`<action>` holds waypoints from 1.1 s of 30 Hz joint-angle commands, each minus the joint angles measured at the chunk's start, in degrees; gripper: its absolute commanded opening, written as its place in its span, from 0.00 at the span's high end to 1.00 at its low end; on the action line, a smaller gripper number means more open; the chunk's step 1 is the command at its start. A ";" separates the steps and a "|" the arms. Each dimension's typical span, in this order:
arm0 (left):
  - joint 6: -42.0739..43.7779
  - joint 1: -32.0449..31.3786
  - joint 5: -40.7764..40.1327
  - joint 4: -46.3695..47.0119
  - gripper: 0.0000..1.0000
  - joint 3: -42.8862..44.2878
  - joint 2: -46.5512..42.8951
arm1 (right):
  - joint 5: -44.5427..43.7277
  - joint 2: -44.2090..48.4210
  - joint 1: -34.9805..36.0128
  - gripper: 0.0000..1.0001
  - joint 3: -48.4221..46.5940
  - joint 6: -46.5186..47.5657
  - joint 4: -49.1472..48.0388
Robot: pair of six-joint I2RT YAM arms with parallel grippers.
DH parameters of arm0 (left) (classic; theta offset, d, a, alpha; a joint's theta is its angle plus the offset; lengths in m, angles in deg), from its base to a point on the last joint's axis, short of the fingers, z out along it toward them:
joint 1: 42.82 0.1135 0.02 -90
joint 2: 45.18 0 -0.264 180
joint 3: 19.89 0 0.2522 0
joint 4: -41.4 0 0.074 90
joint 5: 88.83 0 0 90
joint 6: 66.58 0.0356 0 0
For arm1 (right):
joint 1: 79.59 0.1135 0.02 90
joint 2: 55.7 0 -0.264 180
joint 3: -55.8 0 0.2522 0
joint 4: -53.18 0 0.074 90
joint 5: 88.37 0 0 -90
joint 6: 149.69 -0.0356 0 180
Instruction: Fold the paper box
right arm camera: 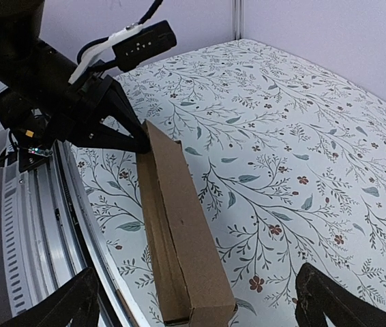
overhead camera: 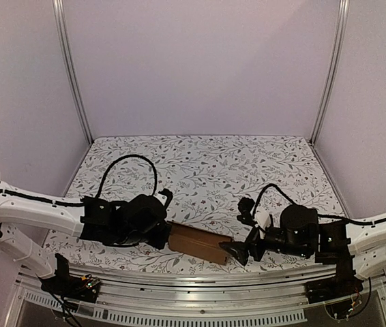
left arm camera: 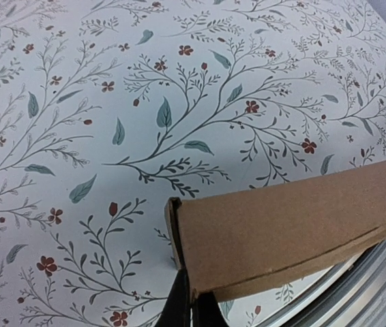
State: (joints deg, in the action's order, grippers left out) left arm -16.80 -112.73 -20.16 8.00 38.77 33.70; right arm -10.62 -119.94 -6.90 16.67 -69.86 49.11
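Note:
The paper box (overhead camera: pixel 196 244) is a narrow brown carton lying folded near the table's front edge, between the two arms. My left gripper (overhead camera: pixel 168 235) is shut on its left end. In the left wrist view the two black fingers (left arm camera: pixel 179 303) pinch the lower corner of the paper box (left arm camera: pixel 295 225). My right gripper (overhead camera: pixel 237 251) stands wide open at the other end. In the right wrist view its fingertips (right arm camera: pixel 333 300) stand well apart on either side of the paper box (right arm camera: pixel 179 231), touching nothing. The left gripper (right arm camera: pixel 128 139) shows at the far end.
A floral cloth (overhead camera: pixel 206 170) covers the table. An aluminium rail (overhead camera: pixel 200 279) runs along the near edge, right beside the box, also visible as the rail (right arm camera: pixel 36 225). Pale walls and corner posts (overhead camera: pixel 73 75) enclose the back and sides.

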 commanded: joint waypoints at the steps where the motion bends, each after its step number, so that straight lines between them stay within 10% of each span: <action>1: -4.82 -1.54 3.17 -8.31 1.00 0.13 3.57 | -7.03 6.50 -0.32 0.01 -3.22 -5.14 15.52; 8: -11.25 -3.18 1.50 -10.33 1.00 2.46 6.21 | -8.43 14.19 -0.45 0.02 -6.07 -10.71 30.39; 14: -14.22 -4.30 0.79 -11.47 1.00 4.08 9.14 | -14.71 13.45 -0.45 0.27 -7.50 -14.96 37.76; 33: -15.23 -5.59 -0.21 -12.75 1.00 4.58 9.16 | -12.47 -1.49 -0.44 0.56 -14.28 -10.60 37.04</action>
State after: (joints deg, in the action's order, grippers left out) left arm -31.32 -116.70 -25.31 2.91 45.33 40.10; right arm -24.41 -119.44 -7.23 4.35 -82.12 86.07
